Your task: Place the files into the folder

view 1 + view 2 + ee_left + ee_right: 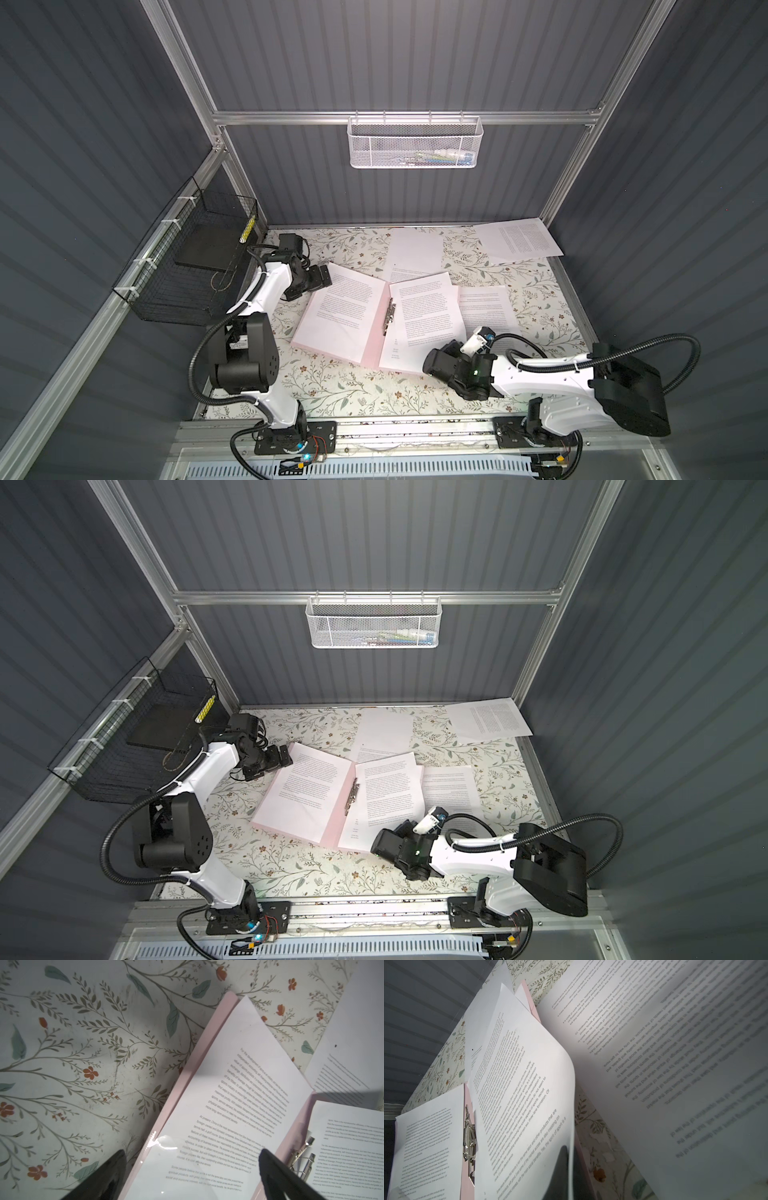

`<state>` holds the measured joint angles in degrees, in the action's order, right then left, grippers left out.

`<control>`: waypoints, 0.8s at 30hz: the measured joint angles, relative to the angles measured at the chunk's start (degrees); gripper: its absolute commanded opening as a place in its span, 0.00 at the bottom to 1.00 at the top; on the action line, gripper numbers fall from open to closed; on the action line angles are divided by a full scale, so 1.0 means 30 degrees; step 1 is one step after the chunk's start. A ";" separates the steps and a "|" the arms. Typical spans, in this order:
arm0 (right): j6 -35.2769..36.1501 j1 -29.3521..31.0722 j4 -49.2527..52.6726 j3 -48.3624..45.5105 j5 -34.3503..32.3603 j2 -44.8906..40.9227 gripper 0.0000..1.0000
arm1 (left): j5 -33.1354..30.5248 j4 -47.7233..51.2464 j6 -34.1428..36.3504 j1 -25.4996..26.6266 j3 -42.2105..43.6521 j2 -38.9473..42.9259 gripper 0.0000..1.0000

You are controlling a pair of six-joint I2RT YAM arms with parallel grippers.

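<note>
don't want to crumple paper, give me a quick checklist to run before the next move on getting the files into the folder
1. Folder lying open, clip exposed: ok.
2. Left end effector open above the left-flap sheet: ok.
3. Right end effector shut at the corner of the right-flap sheets: ok.
4. Paper actually pinched by it: cannot tell.
5. Right-flap sheets squared up: not ok, they lie fanned askew.
6. All files inside: not ok, three loose sheets lie on the table.
</note>
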<state>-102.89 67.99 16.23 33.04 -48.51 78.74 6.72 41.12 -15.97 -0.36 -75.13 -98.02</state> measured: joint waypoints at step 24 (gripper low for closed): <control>0.1377 -0.0867 -0.3075 -0.1268 0.1253 -0.0131 0.00 | 0.8648 -0.1530 -0.0007 -0.1508 -0.0430 -0.1049 0.36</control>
<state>-98.76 65.39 7.01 29.23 -44.75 78.35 32.67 36.53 -15.99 -4.89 -76.42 -101.16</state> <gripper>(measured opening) 0.044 0.425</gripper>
